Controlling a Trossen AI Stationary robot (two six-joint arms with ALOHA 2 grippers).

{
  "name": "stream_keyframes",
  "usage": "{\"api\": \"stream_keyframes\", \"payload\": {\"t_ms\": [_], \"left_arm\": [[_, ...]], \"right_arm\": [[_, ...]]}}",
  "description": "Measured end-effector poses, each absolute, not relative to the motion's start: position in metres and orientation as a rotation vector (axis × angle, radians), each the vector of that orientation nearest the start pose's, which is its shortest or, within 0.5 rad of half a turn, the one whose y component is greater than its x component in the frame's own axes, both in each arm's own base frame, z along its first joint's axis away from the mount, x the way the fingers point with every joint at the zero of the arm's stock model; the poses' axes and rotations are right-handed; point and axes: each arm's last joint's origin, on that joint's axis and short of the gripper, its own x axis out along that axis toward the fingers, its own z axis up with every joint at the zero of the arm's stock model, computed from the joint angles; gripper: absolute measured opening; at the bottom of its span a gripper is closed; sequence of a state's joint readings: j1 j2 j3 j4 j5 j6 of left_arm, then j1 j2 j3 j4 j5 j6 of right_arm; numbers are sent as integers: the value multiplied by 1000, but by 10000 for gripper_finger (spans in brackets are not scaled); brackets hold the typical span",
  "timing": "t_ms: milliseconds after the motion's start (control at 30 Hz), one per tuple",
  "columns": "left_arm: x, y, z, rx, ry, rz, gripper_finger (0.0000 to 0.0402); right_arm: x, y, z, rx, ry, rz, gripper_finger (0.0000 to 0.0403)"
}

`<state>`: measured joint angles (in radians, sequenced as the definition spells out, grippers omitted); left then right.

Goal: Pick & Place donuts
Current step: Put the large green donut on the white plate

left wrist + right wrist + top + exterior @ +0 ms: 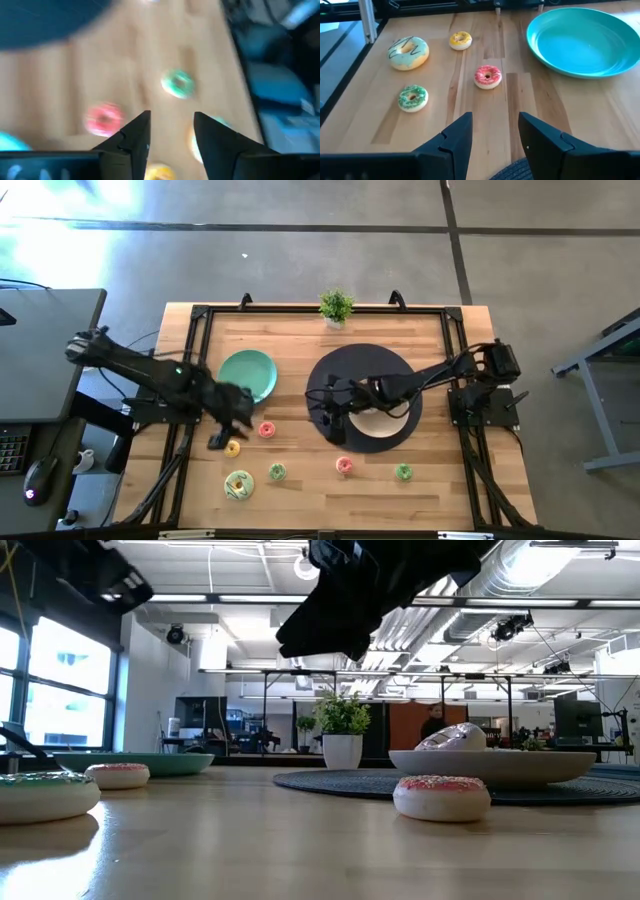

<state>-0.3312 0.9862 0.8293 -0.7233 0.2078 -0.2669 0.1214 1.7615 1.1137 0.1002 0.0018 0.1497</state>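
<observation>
Several small donuts lie flat on the wooden table: a yellow one (233,447), a pink one (266,430), a large pale one (239,484), a green one (277,472), another pink one (344,466) and another green one (403,472). My left gripper (228,430) (171,135) is open and empty, above the table right beside the yellow donut (160,172). My right gripper (335,418) (495,135) is open and empty over the near-left edge of the dark mat (345,370), facing the donuts.
A teal plate (248,373) stands at the left centre. A beige plate (392,423) sits on the dark round mat, and in the low view a pale rounded thing (455,737) lies in it. A small potted plant (336,307) stands at the far edge.
</observation>
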Motion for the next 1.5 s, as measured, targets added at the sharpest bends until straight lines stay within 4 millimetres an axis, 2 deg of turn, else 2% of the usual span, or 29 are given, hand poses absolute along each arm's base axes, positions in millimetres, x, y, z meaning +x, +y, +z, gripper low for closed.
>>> {"api": "stream_keyframes", "payload": {"t_ms": [67, 233, 433, 633, 867, 1000, 1133, 1333, 1433, 1500], "left_arm": [[179, -80, 261, -234, 1036, -425, 130], [187, -108, 243, -332, 1161, -386, 122], [190, -128, 228, -413, 1267, -366, 161], [187, -147, 212, -307, 1312, -317, 202], [182, -168, 188, -235, 1396, -264, 207], [184, -173, 174, -185, 1426, -212, 207], [188, -175, 163, -167, 1459, -186, 207], [190, -177, 155, -160, 1477, -173, 199], [192, -179, 157, -178, 1449, -193, 162], [194, -180, 159, -199, 1425, -205, 120]], "right_arm": [[381, 45, 212, 112, 558, 71, 156], [381, 44, 211, 112, 569, 70, 156], [380, 44, 211, 117, 576, 72, 156], [380, 44, 210, 118, 588, 70, 156], [380, 44, 210, 118, 590, 70, 156], [380, 44, 210, 89, 588, 79, 156], [379, 49, 210, -91, 578, 150, 156], [377, 72, 213, -436, 480, 381, 156], [375, 86, 214, -649, 408, 489, 154], [373, 96, 216, -793, 352, 538, 150]]}}
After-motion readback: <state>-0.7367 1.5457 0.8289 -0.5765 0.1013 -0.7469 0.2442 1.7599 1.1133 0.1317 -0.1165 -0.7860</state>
